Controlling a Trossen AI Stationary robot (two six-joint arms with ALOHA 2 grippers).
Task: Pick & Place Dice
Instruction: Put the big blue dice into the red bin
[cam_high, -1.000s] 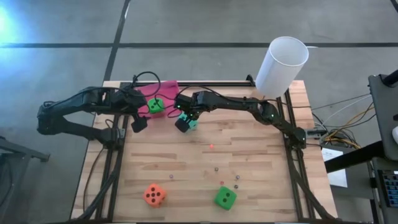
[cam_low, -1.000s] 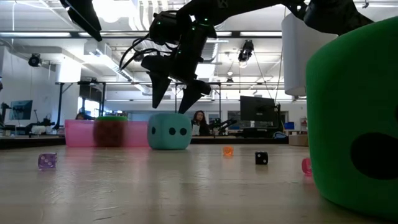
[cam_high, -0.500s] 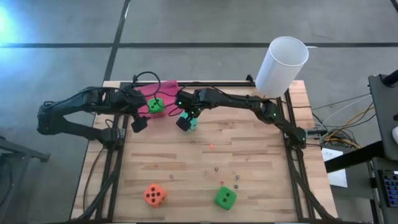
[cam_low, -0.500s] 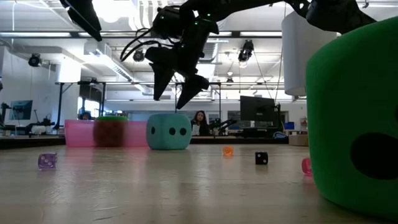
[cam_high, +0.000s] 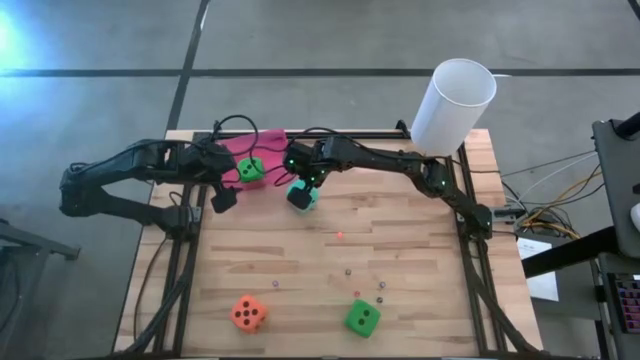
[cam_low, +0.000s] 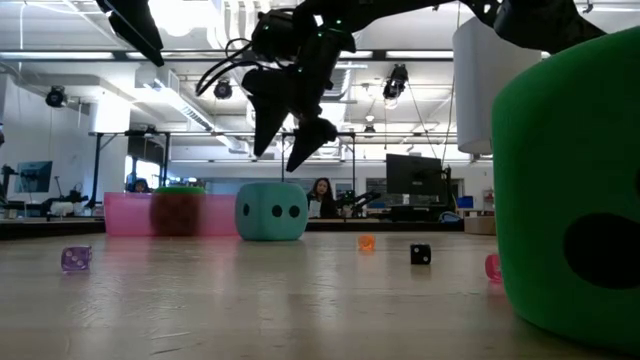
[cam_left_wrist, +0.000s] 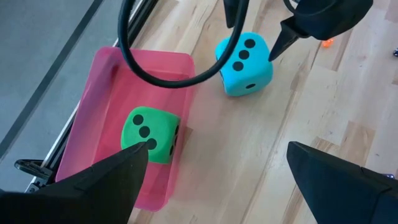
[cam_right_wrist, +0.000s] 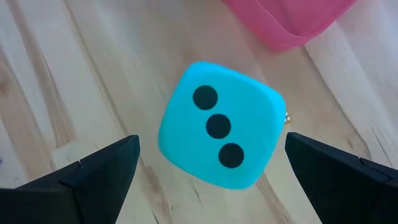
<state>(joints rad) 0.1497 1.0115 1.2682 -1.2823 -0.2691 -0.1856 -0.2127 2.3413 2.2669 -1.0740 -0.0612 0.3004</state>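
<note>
Wood table (cam_high: 400, 250) holds a pink tray (cam_left_wrist: 99, 99) with one green die (cam_left_wrist: 149, 134) inside. Right gripper (cam_low: 290, 152) hangs wide open, empty, above the teal die (cam_low: 272, 211); left gripper (cam_high: 222, 185) waits open beside the tray.

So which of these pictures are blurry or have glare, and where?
Low view: the big bright green foam die fills the right edge, out of focus; ceiling lights flare at the top. High view: a bluish glare in the top left corner. Right wrist view: the teal foam die is sharp between its open gripper's dark, soft-edged fingers.
</note>
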